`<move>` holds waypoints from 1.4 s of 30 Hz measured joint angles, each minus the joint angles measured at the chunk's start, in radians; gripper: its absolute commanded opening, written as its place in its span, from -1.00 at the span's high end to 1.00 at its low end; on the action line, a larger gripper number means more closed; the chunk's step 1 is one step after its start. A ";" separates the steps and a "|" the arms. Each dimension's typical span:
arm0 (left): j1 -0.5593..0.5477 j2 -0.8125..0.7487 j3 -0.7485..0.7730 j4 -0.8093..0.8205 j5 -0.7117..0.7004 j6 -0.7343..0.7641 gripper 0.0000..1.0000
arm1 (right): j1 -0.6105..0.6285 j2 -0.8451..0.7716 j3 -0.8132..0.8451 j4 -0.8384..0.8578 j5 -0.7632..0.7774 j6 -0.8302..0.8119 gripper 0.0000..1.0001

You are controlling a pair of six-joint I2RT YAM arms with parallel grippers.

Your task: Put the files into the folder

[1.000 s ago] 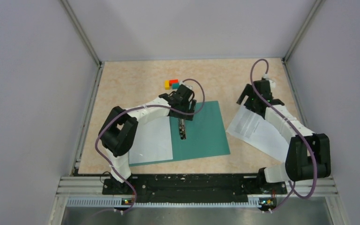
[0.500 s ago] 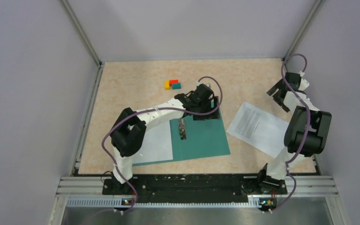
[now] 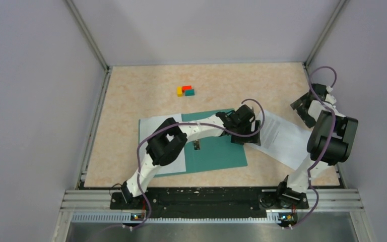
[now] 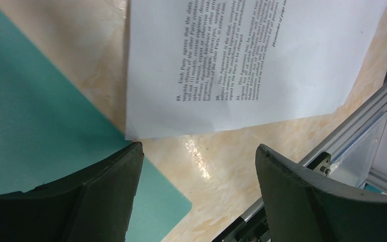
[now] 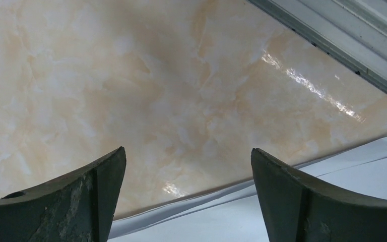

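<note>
The folder (image 3: pixel 221 154) lies open and flat in the middle of the table (image 3: pixel 131 101), its clip (image 3: pixel 197 146) on the spine. A white sheet (image 3: pixel 150 127) covers its left half. The other files (image 3: pixel 284 138) lie on the table just right of the folder, a small fanned stack with the printed page on top. In the left wrist view one corner of that page comes right up to the folder's edge.

The left gripper (image 4: pixel 199 151) reaches across the folder to its right edge. Its fingers are spread wide with nothing between them, above the gap where folder and page meet. The right gripper (image 5: pixel 187 154) sits by the right wall, past the far edge of the stack. It too is released and empty, with bare table between its fingers. Three small blocks (image 3: pixel 185 91) — yellow, red and teal — sit together beyond the folder.
</note>
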State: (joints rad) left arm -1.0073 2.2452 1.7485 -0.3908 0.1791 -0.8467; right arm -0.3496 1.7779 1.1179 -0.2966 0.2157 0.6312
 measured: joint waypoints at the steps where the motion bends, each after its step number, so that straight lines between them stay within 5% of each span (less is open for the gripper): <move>1: -0.006 0.007 0.013 0.004 0.006 0.003 -0.74 | 0.000 0.000 -0.011 0.004 0.000 0.006 -0.86; 16: -0.021 0.099 0.158 -0.040 -0.065 0.014 -0.72 | 0.000 -0.097 -0.187 0.113 -0.018 0.018 -0.86; 25: 0.035 0.235 0.396 -0.102 -0.074 0.064 -0.72 | -0.005 -0.204 -0.307 0.151 -0.097 0.026 -0.90; 36: 0.095 0.225 0.394 -0.135 -0.055 0.150 -0.75 | -0.007 -0.263 -0.379 0.193 -0.112 0.064 -0.90; 42: 0.097 0.124 0.256 -0.154 -0.032 0.175 -0.75 | -0.007 -0.271 -0.393 0.211 -0.112 0.073 -0.92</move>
State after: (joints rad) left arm -0.9104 2.3695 2.0045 -0.5446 0.1471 -0.6720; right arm -0.3565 1.5066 0.7250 -0.0856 0.1036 0.7044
